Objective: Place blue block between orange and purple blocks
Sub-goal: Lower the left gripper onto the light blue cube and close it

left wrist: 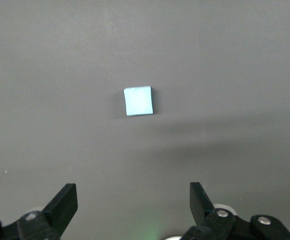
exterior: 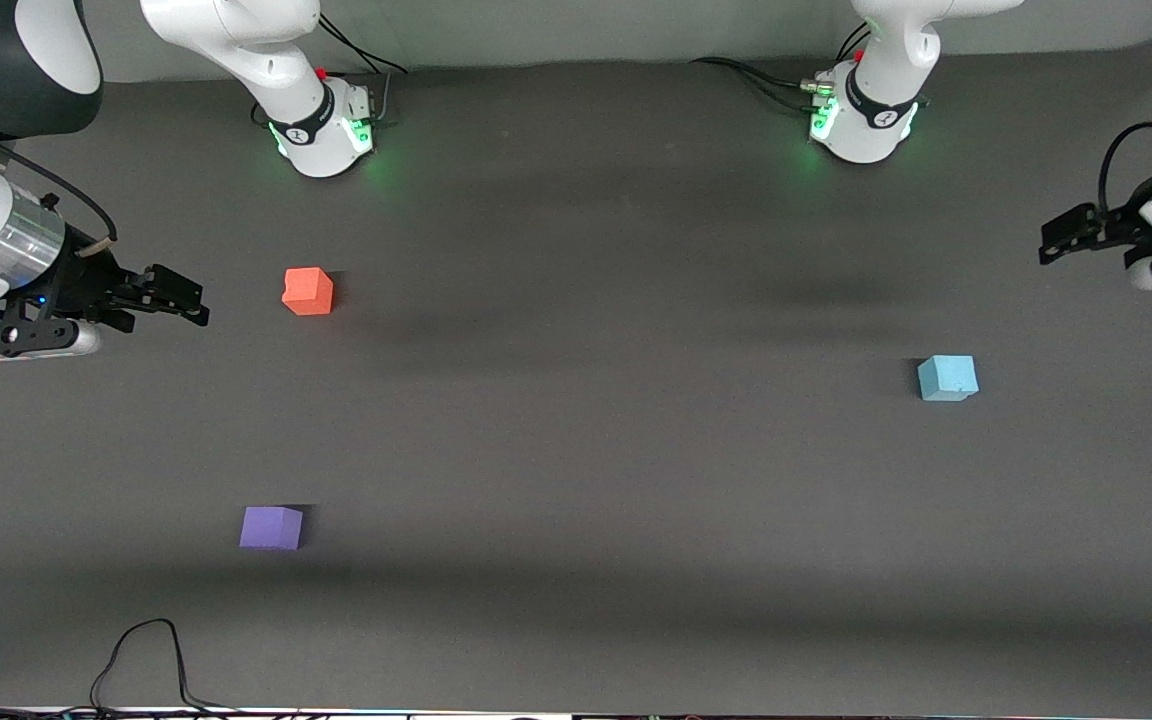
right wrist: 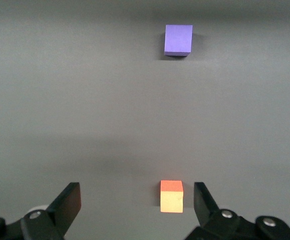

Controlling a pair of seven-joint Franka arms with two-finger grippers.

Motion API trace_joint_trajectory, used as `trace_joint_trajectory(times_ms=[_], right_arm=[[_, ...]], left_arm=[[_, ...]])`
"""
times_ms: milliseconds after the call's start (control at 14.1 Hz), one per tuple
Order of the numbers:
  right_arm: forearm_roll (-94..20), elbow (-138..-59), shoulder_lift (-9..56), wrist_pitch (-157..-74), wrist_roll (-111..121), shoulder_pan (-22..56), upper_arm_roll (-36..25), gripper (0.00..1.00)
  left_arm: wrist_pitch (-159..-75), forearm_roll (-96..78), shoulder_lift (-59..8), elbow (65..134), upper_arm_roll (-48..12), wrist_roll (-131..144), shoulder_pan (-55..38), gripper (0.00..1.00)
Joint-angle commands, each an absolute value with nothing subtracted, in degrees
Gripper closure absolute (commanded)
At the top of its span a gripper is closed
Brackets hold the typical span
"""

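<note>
The light blue block sits on the dark table toward the left arm's end; it also shows in the left wrist view. The orange block and the purple block sit apart toward the right arm's end, the purple one nearer the front camera. Both show in the right wrist view, orange and purple. My left gripper is open and empty, up over the table's end near the blue block. My right gripper is open and empty, up beside the orange block.
The right arm's base and the left arm's base stand along the table's edge farthest from the front camera. A black cable loops onto the table at the edge nearest the camera, near the purple block.
</note>
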State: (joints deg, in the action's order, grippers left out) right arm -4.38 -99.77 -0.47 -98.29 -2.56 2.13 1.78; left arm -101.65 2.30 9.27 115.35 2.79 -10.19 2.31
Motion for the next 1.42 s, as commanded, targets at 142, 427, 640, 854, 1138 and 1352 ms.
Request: trace_joint_trajectory(times_ms=[142, 427, 640, 854, 1138, 1352], right_arm=[[-5.5, -99.1, -0.2, -97.7, -1.0, 1.7, 1.5, 0.00], [-5.4, -99.1, -0.4, -97.6, -0.9, 1.6, 1.1, 0.00], [-5.2, -99.2, -0.4, -97.6, -0.6, 1.6, 1.1, 0.00], [-5.0, -99.1, -0.4, -97.6, -0.6, 1.8, 1.1, 0.00], [-4.2, -99.1, -0.5, -97.6, -0.6, 1.7, 1.0, 0.00], [-3.7, -99.0, -0.3, -97.6, -0.6, 1.5, 0.8, 0.00]], left_arm=[[-120.7, 4.2, 7.8, 130.6, 2.9, -10.9, 2.1, 0.00], [-133.9, 4.4, -3.4, 132.4, 2.9, -11.1, 2.1, 0.00], [-142.1, 4.6, -9.6, 132.9, 2.9, -12.0, 2.9, 0.00], [-149.1, 4.6, -15.1, 133.2, 2.9, -12.2, 3.3, 0.00], [-153.1, 4.6, -18.3, 134.1, 2.9, -12.1, 3.3, 0.00], [-152.3, 4.5, -18.3, 134.1, 2.9, -12.1, 3.3, 0.33]])
